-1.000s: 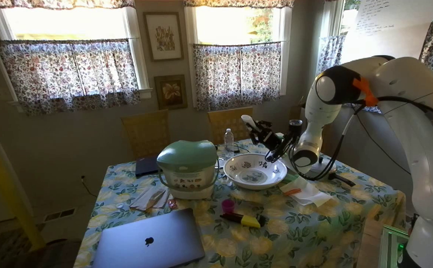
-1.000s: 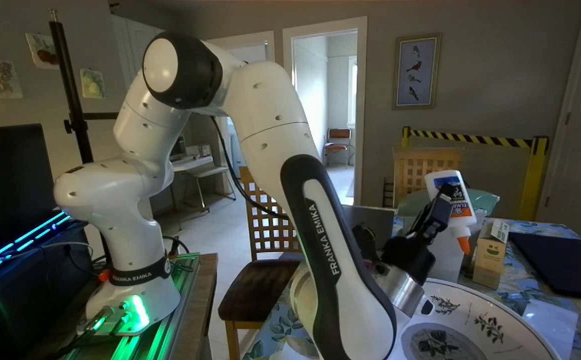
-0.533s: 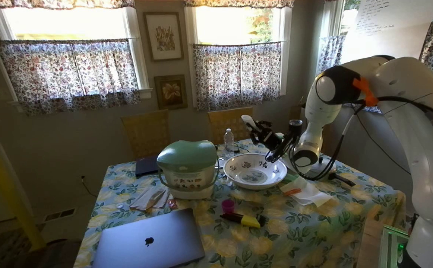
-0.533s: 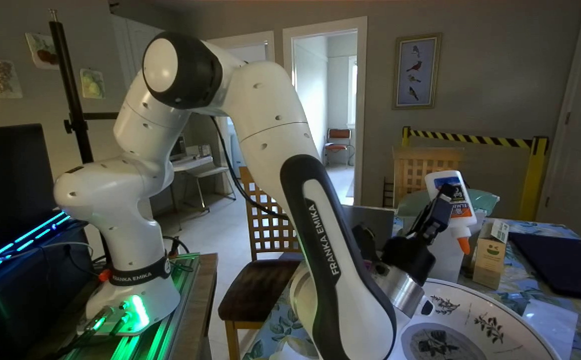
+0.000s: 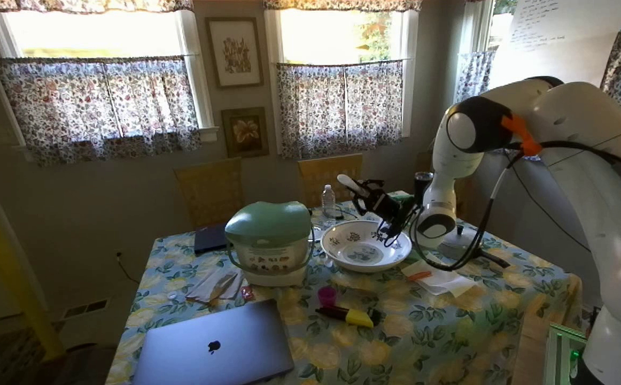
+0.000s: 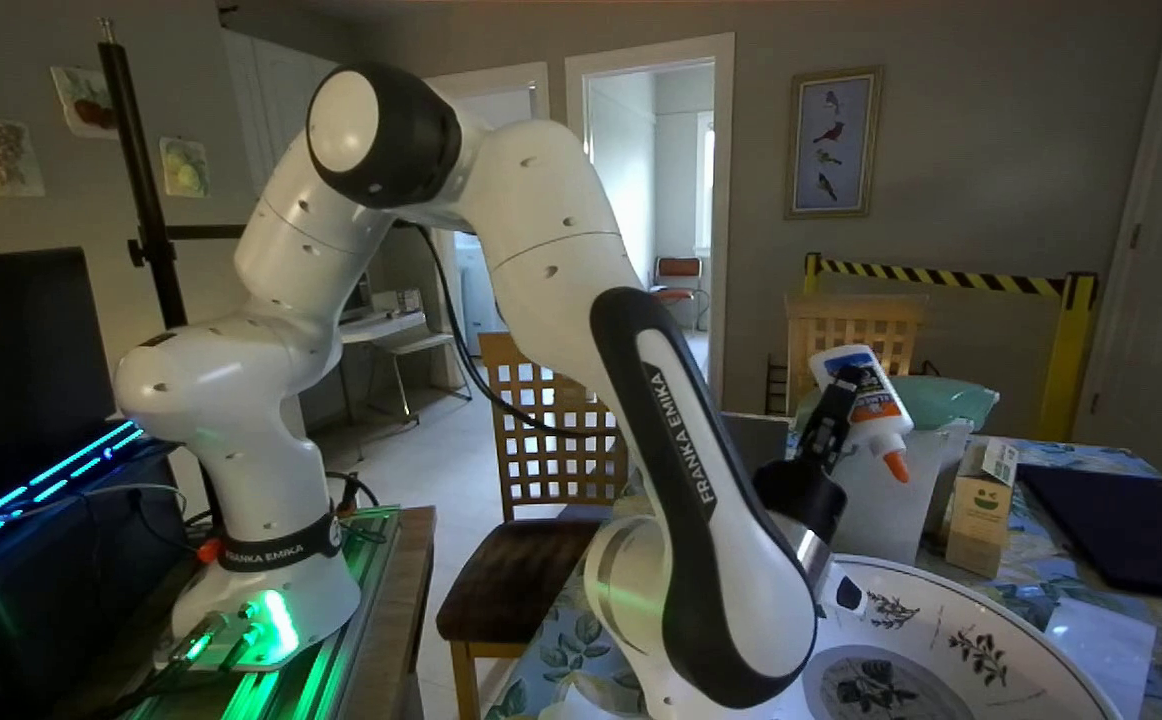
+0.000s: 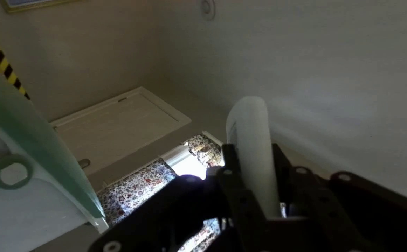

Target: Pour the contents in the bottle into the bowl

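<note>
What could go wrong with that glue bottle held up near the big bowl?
The glue bottle leans tip-down, but I can't tell whether its orange tip is over the bowl, so glue might land on the tablecloth. The tip may also be closed, too small to judge, so perhaps nothing would come out. And only the gripper holds the bottle up, so a slip could drop it.

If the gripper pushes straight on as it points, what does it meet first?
In the wrist view, the way past the gripper and held bottle looks free until a grey surface, ceiling or high wall; depth is unclear. The green-lidded bin sits off that line.
</note>
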Robot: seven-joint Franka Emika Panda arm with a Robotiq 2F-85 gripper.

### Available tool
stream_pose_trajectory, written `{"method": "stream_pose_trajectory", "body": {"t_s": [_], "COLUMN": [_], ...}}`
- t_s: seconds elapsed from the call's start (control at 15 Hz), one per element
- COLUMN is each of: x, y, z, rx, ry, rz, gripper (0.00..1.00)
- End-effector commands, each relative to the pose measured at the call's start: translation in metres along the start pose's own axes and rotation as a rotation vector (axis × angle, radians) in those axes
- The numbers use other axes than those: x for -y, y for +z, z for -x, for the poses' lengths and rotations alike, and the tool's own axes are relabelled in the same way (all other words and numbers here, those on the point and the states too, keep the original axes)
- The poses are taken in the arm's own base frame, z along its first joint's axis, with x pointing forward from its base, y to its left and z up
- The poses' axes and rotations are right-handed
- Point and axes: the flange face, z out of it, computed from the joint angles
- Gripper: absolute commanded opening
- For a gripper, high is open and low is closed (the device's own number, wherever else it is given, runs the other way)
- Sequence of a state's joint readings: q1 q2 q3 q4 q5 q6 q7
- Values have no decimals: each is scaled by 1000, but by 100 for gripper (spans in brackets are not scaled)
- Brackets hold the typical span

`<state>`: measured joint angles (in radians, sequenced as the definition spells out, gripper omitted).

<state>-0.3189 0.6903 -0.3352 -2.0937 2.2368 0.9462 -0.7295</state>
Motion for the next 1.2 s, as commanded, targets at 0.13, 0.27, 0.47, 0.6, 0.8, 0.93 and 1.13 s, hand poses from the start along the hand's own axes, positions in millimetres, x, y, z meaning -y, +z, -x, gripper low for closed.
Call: {"method": "stream_pose_trajectory", "body": {"t_s": [0.13, 0.27, 0.47, 0.6, 0.8, 0.93, 1.13], "x": [-33, -39, -38, -33, -29, -29, -29], "y": [14, 13, 7, 6, 14, 22, 36], "z": [35, 41, 48, 54, 65, 74, 90], "rx": [170, 234, 321, 380, 482, 556, 681], "ry": [-186, -243, -317, -366, -433, -474, -518], "rz": [193, 269, 384, 457, 570, 652, 767], "gripper": [6, 6, 6, 6, 6, 6, 6]}}
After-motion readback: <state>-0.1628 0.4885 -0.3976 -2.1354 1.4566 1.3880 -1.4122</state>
